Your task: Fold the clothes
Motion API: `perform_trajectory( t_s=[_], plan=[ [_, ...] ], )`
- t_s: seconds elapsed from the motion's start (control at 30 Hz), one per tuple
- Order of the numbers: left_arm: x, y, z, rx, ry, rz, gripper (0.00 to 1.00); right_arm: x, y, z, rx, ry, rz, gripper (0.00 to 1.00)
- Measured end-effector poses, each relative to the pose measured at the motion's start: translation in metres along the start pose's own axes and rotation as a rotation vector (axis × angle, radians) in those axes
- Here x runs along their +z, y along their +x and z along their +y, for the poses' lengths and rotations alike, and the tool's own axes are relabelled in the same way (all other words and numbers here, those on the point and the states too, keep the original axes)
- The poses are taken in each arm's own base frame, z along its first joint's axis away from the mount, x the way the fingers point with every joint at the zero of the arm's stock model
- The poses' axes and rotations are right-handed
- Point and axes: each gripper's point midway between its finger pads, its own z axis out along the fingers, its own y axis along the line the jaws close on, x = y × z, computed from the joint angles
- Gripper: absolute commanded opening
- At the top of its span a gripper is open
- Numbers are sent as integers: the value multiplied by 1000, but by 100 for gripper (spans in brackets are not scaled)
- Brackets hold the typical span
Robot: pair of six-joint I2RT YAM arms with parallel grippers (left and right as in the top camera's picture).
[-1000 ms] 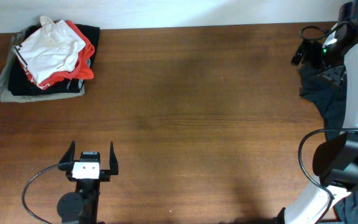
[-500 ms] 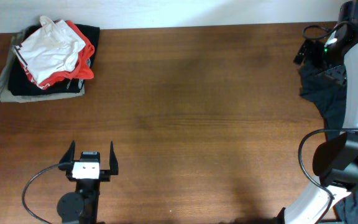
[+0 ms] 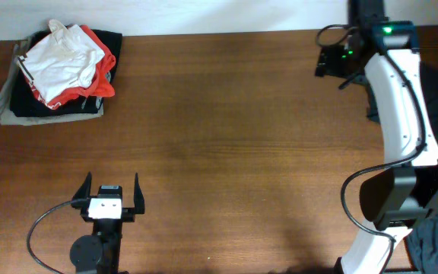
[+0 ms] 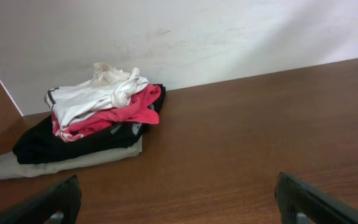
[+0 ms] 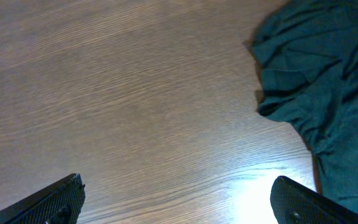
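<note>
- Leftward along the far edge swung my right arm (image 3: 394, 91); right fingers (image 5: 51, 199) spread, empty.
- Crumpled teal garment (image 5: 319, 87) lies at the table's (image 3: 242, 152) far right.
- My left fingers (image 4: 51, 202) spread, empty.

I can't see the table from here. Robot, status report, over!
Left gripper open, empty. Right gripper open, empty, near the dark teal garment, not touching. Stacked pile sits at far left corner. Nothing blocking the garment.
</note>
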Motion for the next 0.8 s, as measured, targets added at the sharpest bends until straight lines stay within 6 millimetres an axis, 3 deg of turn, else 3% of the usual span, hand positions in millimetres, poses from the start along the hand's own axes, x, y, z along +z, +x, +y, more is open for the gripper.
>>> perform_trajectory(
  t_s=[0.1,0.2,0.37,0.5,0.6,0.8],
  plan=[
    [0,0,0,0,0,0,99,-12,0,4,-10,-2,-27,99],
    [0,0,0,0,0,0,99,-43,-8,-3,4,-6,-103,99],
    [0,0,0,0,0,0,99,-131,-19,-19,49,-56,-321,99],
    [0,0,0,0,0,0,99,-172,-23,-26,84,-109,-488,99],
    [0,0,0,0,0,0,99,-175,-16,-28,99,-133,-559,99],
    [0,0,0,0,0,0,99,-135,32,-31,98,-166,-587,98]
  ],
)
